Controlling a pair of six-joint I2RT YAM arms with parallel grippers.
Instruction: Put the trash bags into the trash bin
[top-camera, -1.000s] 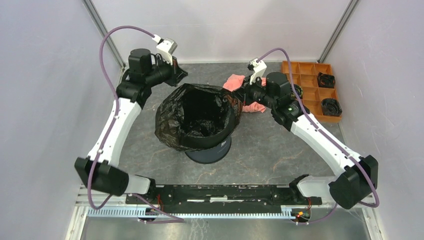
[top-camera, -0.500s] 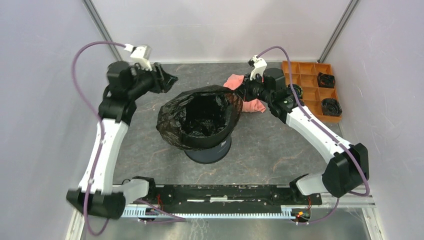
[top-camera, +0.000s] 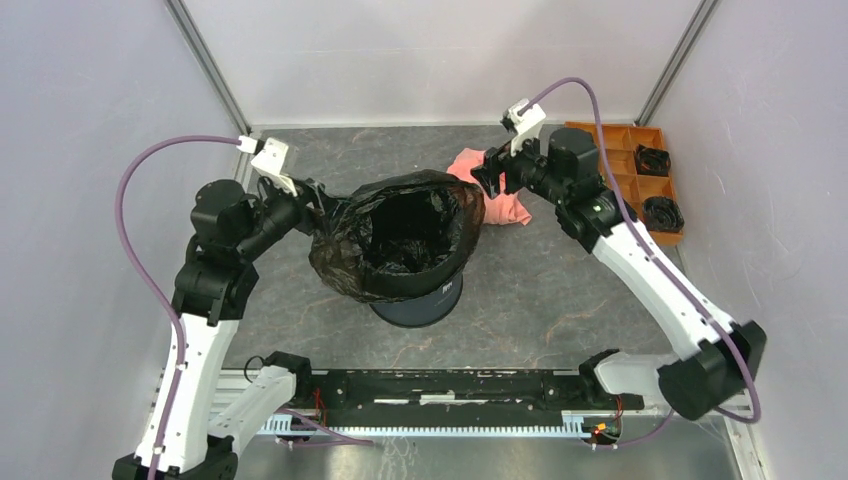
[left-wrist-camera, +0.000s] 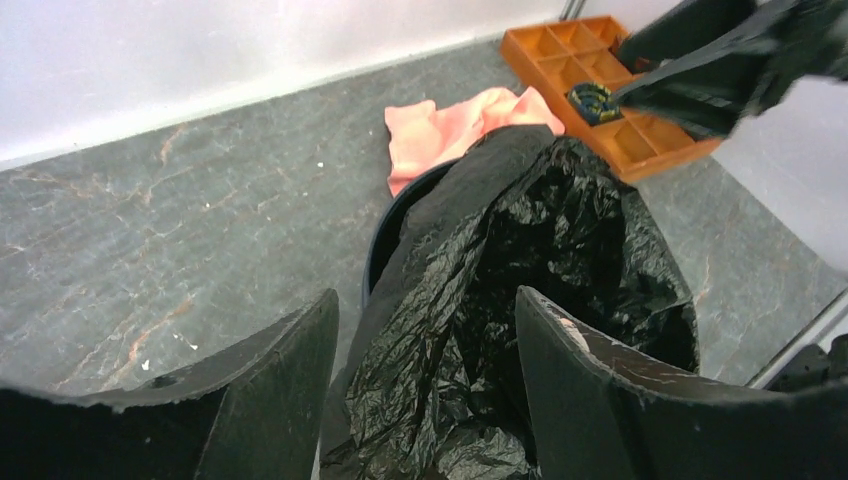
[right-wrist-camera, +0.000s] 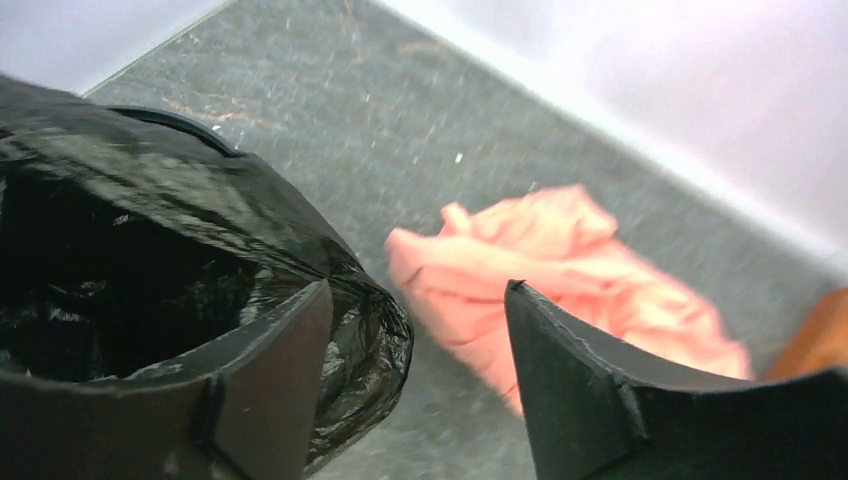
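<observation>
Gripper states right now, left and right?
Left gripper: open, at the trash bag's rim, not clamped on it.
Right gripper: open, holding nothing.

Thin glossy black plastic bag (top-camera: 400, 235) drapes over the dark navy cylindrical bin (top-camera: 418, 308). Only the bin's base shows from the top view, and the white mark on its side is too small to read. Salmon-pink cloth (top-camera: 510, 210) is partly hidden behind the bag rim and right gripper (top-camera: 489, 173), and is blurred in the right wrist view. Orange compartment tray (top-camera: 628, 188) is cut by that view's right edge. Black round items (top-camera: 662, 213) in it are too small to identify. White left arm (top-camera: 200, 330) has its elbow cut off at the bottom edge.
</observation>
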